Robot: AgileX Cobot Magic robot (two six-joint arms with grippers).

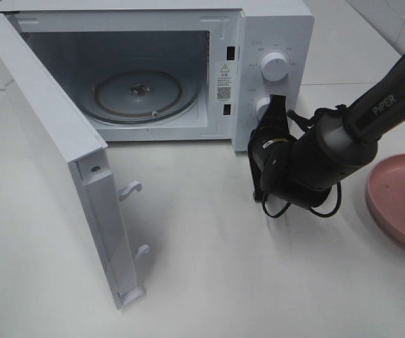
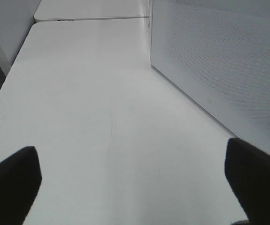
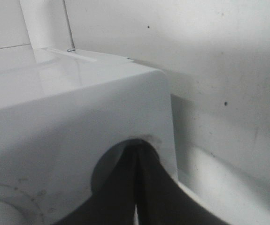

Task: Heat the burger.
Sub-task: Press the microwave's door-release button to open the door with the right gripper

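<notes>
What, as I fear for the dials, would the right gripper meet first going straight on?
The microwave's control panel, by its lower knob; the shut right gripper looks nearly against it.

Microwave (image 1: 272,28): wht casing, wht knobs (image 1: 273,67).
Door (image 2: 219,61): wht, fine dot-mesh ptn, beside left gripper (image 2: 132,176) jaws.
Plate (image 1: 399,197): pink.
Table (image 1: 209,267): wht.
Right gripper (image 1: 278,101): blk; arm (image 1: 371,120) blk/gry.

Right arm (image 1: 371,120), right of frame: dark grey tubular link, white "PiPER" lettering (image 1: 387,105). Bulky black wrist housing (image 1: 315,165); thin black cable (image 1: 290,210) looped beneath. Right hand (image 1: 276,104) black, tapered. Left hand (image 2: 135,187): matte black blunt fingers (image 2: 12,180), lower corners.
</notes>
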